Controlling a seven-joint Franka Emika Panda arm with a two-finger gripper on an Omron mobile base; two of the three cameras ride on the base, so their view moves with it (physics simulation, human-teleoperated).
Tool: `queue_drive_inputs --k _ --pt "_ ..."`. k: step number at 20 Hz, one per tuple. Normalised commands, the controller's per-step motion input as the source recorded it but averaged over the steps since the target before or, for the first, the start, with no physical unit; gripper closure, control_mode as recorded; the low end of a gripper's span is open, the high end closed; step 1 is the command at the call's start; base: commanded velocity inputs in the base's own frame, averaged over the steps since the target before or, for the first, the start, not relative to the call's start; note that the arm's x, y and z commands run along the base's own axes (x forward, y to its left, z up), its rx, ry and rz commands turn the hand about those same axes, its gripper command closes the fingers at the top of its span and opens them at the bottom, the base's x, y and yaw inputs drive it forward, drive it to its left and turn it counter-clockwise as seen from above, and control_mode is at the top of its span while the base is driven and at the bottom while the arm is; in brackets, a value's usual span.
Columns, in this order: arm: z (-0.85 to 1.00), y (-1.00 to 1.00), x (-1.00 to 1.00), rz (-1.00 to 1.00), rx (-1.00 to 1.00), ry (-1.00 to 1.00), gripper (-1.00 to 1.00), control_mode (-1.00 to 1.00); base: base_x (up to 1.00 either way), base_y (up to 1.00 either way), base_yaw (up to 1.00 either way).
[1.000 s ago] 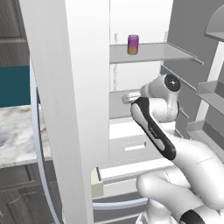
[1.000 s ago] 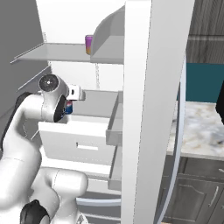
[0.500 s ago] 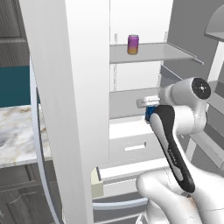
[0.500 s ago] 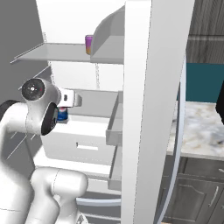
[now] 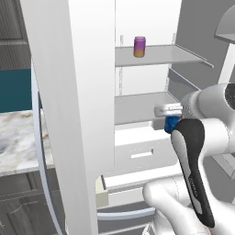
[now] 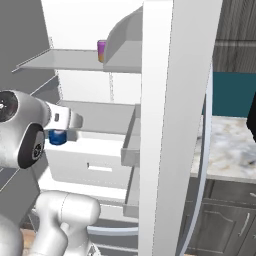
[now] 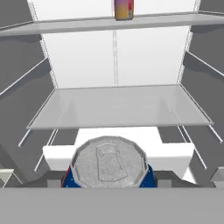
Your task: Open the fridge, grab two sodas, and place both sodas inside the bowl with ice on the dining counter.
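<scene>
With the small blue cylindrical soda can [image 7: 108,168] upright and clamped in my two-finger gripper [image 6: 59,136] before the open white fridge interior [image 7: 116,61], the purple-and-orange soda can [image 5: 139,47] stood on the shelf above, well apart.

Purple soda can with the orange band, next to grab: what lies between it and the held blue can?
In the hand view, bare grey shelf separates purple can and blue can.

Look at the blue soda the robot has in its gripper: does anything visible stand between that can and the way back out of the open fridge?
Nothing visible does. The gripper holds the blue soda in front of the bare middle shelf, out toward the fridge opening. The purple soda stands on the shelf above, out of the way.
</scene>
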Motion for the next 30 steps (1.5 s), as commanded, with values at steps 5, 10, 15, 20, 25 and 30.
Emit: queue_drive_inputs --k 5,10,15,20,25,30 --pt "0.05 -0.05 -0.81 -0.09 0.00 0.00 1.00 -1.00 0.00 0.00 0.00" --pt "-0.01 -0.29 -0.87 -0.06 0.04 -0.06 1.00 -1.00 0.00 0.00 0.00" --pt "0.00 0.00 0.00 0.00 0.00 0.00 1.00 1.00 -0.80 -0.05 -0.04" --pt "0.00 0.00 0.00 0.00 0.00 0.00 1.00 1.00 -0.78 0.00 -0.15" --pt "0.00 0.00 0.00 0.00 0.00 0.00 1.00 1.00 -0.87 0.01 -0.30" --pt "0.00 0.00 0.00 0.00 0.00 0.00 1.00 1.00 -0.83 0.00 -0.42"
